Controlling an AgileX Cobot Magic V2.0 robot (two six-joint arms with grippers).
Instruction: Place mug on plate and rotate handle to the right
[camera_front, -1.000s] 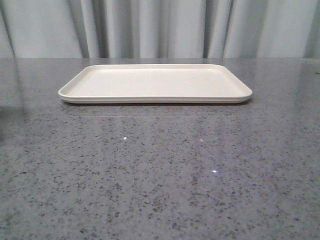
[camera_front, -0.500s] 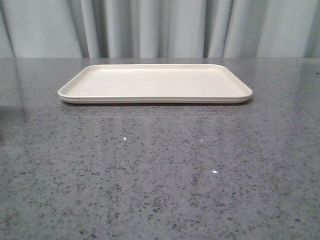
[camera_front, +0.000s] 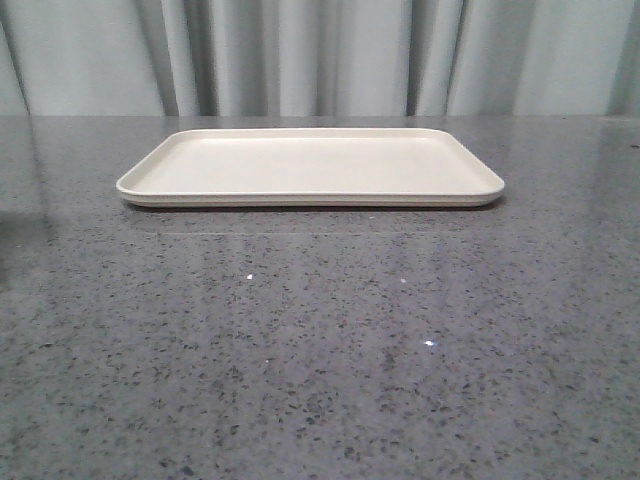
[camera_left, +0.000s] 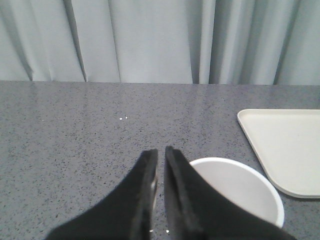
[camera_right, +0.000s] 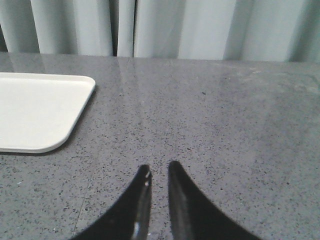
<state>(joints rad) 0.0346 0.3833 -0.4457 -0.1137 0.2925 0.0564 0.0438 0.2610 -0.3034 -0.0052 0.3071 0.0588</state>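
A: Where was the mug (camera_left: 240, 187) seen?

B: Only in the left wrist view, on the grey table (camera_left: 75, 130) beside the left gripper (camera_left: 161, 156), at about four o'clock from the fingertips. The plate (camera_left: 285, 145) lay just beyond it at two o'clock, apart from it. The handle was hidden.

A: And the tools?

B: The left gripper's fingers were nearly together, nothing held. The right gripper (camera_right: 159, 172) was likewise narrowly parted over bare table, the plate at ten o'clock.

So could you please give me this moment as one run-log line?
plate: bare | mug: on table beside plate, by left gripper | left gripper: shut, empty | right gripper: shut, empty
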